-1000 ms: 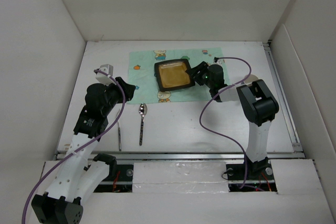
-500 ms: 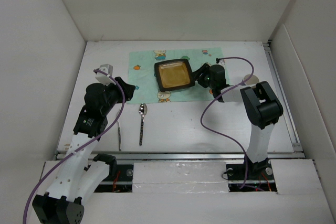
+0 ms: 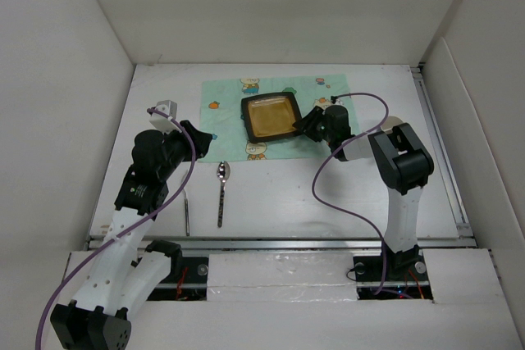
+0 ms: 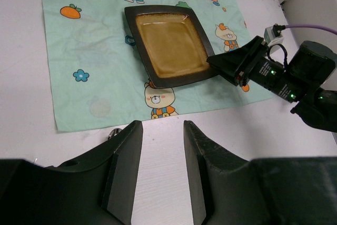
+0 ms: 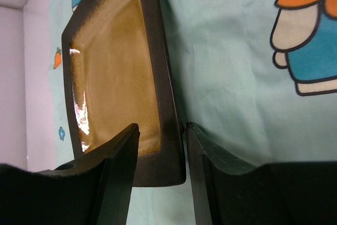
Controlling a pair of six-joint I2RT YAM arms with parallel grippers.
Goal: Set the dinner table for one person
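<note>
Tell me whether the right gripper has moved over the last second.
Yes. Judged against the green mat, the right gripper has moved lower, and its fingers now straddle the right rim of the plate.

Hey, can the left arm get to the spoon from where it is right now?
Probably yes. The spoon lies uncovered on the table, just on the near side of the left gripper. Nothing sits between them, and that gripper is open and empty.

Plate [image 3: 271,116] on mat [image 3: 225,100]; spoon [image 3: 222,193] before mat, on dinner table [image 3: 279,198].
</note>
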